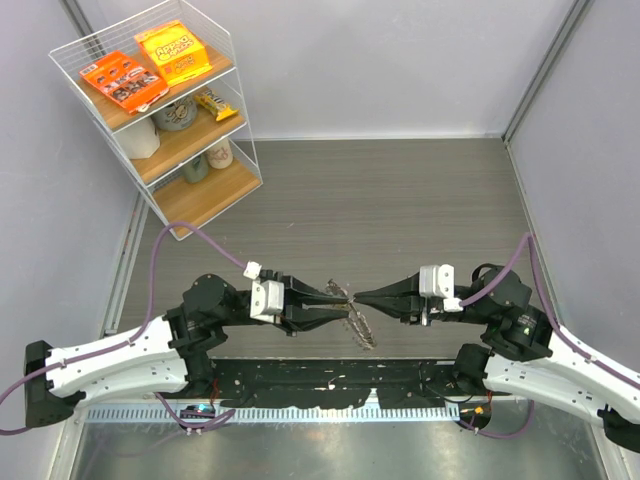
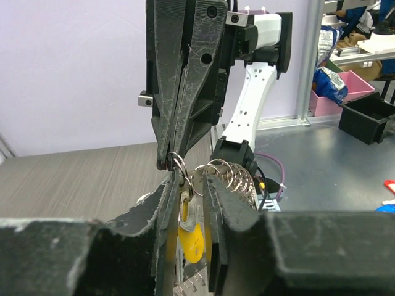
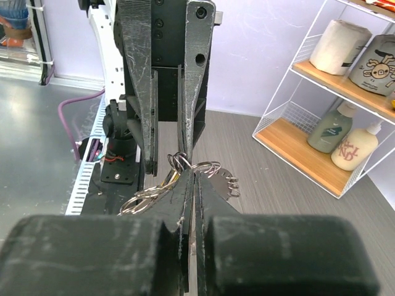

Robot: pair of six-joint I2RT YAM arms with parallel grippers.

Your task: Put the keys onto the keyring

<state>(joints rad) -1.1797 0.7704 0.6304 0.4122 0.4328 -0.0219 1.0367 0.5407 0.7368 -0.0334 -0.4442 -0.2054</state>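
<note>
My two grippers meet tip to tip above the near middle of the table. The left gripper (image 1: 343, 297) is slightly open around the yellow key (image 2: 191, 237), which hangs head down. The key is loose in the narrow gap between its fingers (image 2: 162, 203). The right gripper (image 1: 359, 297) is shut on a small wire loop at the key's top, seen in the left wrist view (image 2: 168, 161). The keyring (image 1: 364, 331), a floppy chain of silvery loops, hangs from the meeting point toward the table. Its loops also show in the left wrist view (image 2: 232, 171) and the right wrist view (image 3: 143, 198). I cannot make out the plain silver key.
A white wire rack (image 1: 160, 120) with wooden shelves of boxes, jars and bottles stands at the back left; it also shows in the right wrist view (image 3: 308, 154). The black mounting plate (image 1: 320, 385) lies along the near edge between the arm bases.
</note>
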